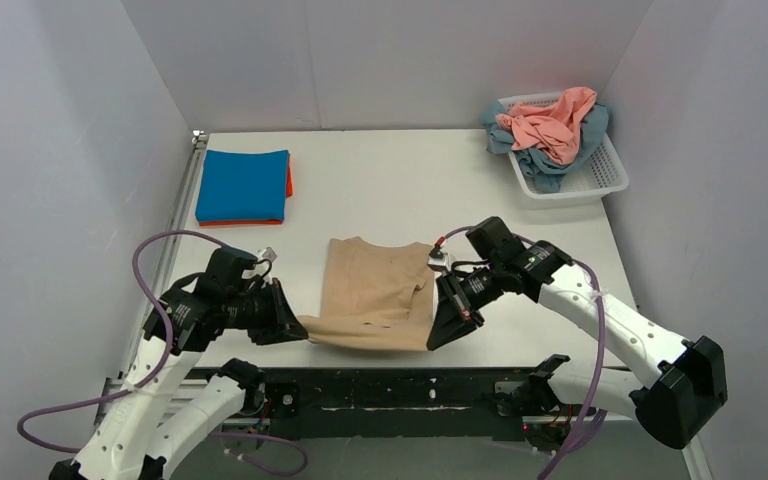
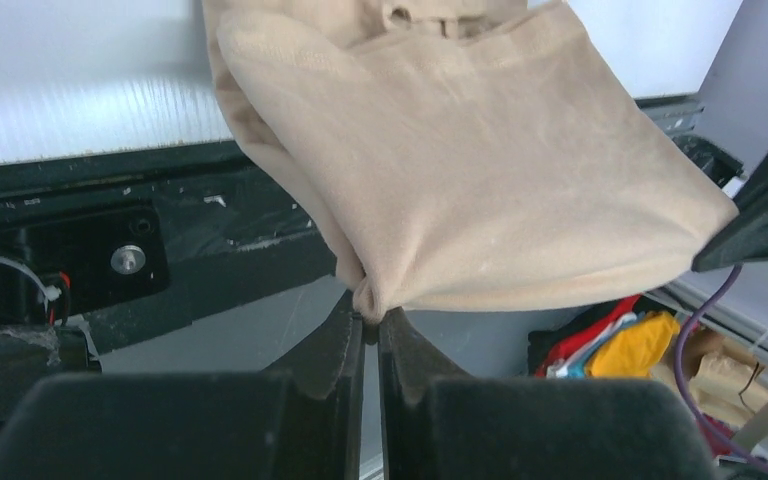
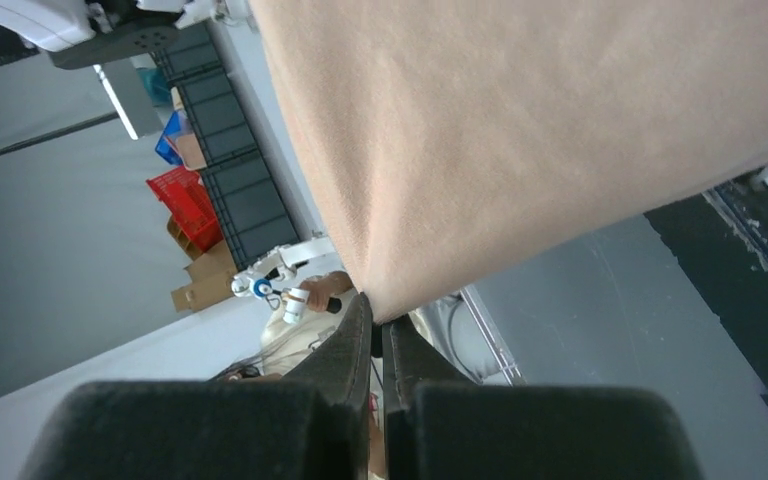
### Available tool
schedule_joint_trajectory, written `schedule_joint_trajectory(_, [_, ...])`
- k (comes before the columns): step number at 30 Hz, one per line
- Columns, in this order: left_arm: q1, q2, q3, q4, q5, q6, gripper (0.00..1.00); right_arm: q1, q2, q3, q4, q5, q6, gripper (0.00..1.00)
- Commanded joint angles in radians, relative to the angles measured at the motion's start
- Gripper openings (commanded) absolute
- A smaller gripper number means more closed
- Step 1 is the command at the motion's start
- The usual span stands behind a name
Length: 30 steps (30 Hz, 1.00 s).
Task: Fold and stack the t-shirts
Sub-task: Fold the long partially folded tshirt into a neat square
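Left hand (image 2: 372, 328) pinches t-shirt (image 2: 480, 170) at table (image 1: 390, 180) edge.

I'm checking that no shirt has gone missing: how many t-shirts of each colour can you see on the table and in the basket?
Tan t-shirt: 1
Blue t-shirt: 1
Orange-red t-shirt: 1
Salmon-pink t-shirt: 1
Teal-blue t-shirt: 1
Total: 5 t-shirts

The tan t-shirt (image 1: 375, 285) is soft, matt knitted cloth with a fine-grained surface. The bench (image 1: 390, 180) is smooth and pale with a dull sheen; the basket (image 1: 605, 178) is white plastic lattice.
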Motion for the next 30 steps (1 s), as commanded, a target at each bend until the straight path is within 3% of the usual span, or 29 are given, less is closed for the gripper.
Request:
schedule_joint_trajectory(1, [0.006, 0.059, 0.038, -0.009, -0.152, 0.009, 0.00, -0.083, 0.014, 0.084, -0.086, -0.119, -0.062, 0.01])
schedule_joint_trajectory(6, [0.007, 0.147, 0.055, 0.118, -0.287, -0.017, 0.00, -0.223, 0.101, 0.132, -0.089, -0.162, -0.130, 0.01])
schedule_joint_trajectory(14, [0.031, 0.411, 0.177, 0.245, -0.429, 0.048, 0.00, -0.341, 0.295, 0.301, -0.040, -0.018, -0.171, 0.01])
schedule_joint_trajectory(24, [0.102, 0.708, 0.274, 0.359, -0.415, 0.101, 0.00, -0.405, 0.536, 0.424, 0.003, 0.060, -0.175, 0.01])
schedule_joint_trajectory(30, [0.129, 0.901, 0.382, 0.343, -0.373, 0.120, 0.00, -0.421, 0.652, 0.467, 0.042, 0.086, -0.154, 0.01])
